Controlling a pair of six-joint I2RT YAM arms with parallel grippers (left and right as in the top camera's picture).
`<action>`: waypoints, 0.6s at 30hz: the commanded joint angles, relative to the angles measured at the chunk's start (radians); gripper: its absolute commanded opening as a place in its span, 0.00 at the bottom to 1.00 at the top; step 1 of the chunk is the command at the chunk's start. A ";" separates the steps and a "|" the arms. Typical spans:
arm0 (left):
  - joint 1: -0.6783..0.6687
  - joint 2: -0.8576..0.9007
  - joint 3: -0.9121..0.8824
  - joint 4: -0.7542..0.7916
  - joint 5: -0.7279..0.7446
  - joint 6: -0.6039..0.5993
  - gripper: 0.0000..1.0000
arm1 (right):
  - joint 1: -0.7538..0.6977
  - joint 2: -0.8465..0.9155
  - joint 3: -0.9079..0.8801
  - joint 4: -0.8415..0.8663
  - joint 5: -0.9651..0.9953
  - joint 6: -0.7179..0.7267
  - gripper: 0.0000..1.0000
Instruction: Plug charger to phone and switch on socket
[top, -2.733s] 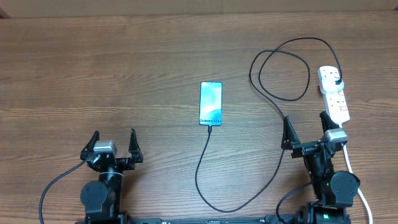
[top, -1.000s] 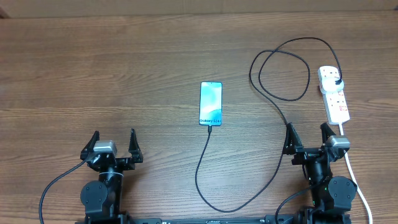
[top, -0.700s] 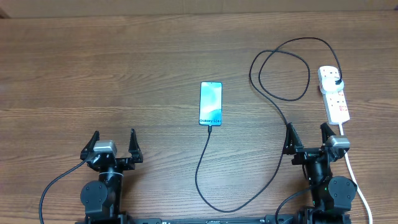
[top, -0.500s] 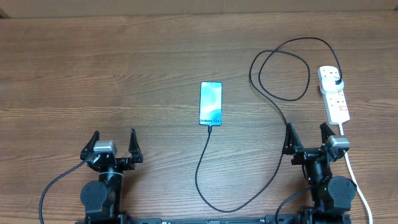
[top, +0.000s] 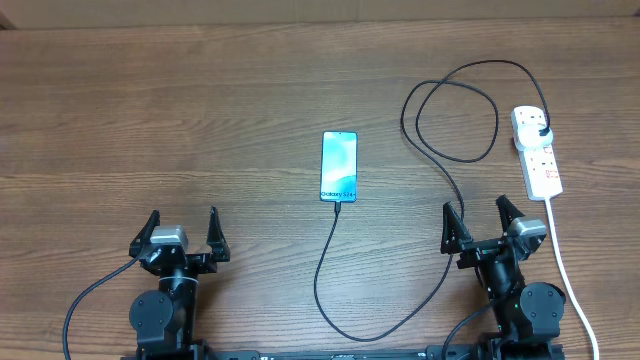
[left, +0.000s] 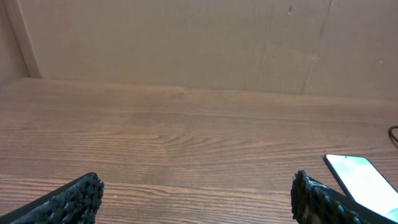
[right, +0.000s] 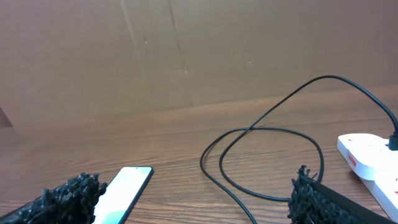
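Observation:
The phone (top: 339, 167) lies flat at the table's middle, its screen lit; it also shows in the left wrist view (left: 364, 177) and the right wrist view (right: 127, 183). The black charger cable (top: 317, 280) meets the phone's near edge with its tip. From there it curves toward the front, loops at the right (right: 329, 77) and ends in a black plug (top: 541, 130) seated in the white socket (top: 537, 152) (right: 367, 152). My left gripper (top: 183, 216) (left: 196, 186) is open at the front left, holding nothing. My right gripper (top: 475, 207) (right: 194, 183) is open at the front right, near the cable, short of the socket.
The socket's white cord (top: 565, 280) runs toward the front edge just right of my right arm. A cardboard wall (left: 186, 43) closes off the back of the wooden table (top: 150, 110).
My right arm has drawn back from the socket toward the front edge, then shifted a little to the left. The left arm, phone and cable have not moved.

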 joint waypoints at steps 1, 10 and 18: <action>-0.005 -0.009 -0.003 -0.003 0.002 0.023 1.00 | 0.001 -0.011 -0.011 0.005 0.007 0.003 1.00; -0.005 -0.009 -0.003 -0.003 0.002 0.023 1.00 | -0.024 -0.011 -0.011 0.005 0.007 0.003 1.00; -0.005 -0.009 -0.003 -0.003 0.002 0.023 1.00 | -0.068 -0.011 -0.011 0.005 0.007 0.003 1.00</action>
